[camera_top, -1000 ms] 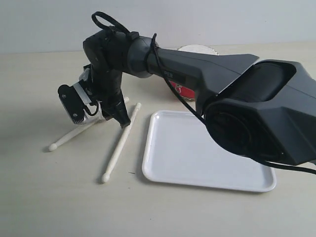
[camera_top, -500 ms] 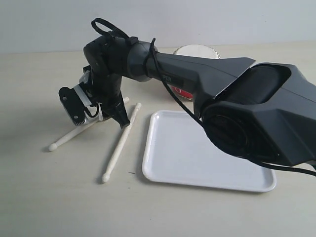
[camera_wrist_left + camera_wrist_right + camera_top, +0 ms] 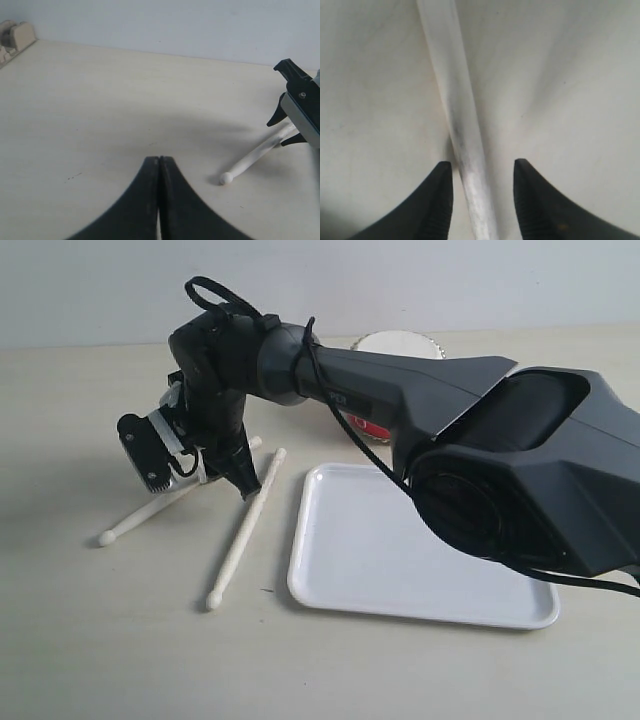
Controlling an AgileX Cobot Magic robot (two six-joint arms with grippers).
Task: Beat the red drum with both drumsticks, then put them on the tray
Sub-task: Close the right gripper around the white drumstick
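Red drum (image 3: 398,343) mostly hidden; right gripper (image 3: 482,165) apart astride drumstick (image 3: 451,90), left gripper (image 3: 159,160) together.

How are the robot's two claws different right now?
The left gripper is shut with nothing in it; the right gripper is open, its fingers either side of a drumstick. The left gripper has only table under it; the right gripper is down at the drumstick. Both have black fingers.

only a scrap of white lettering on the right arm (image 3: 430,385), too small to read
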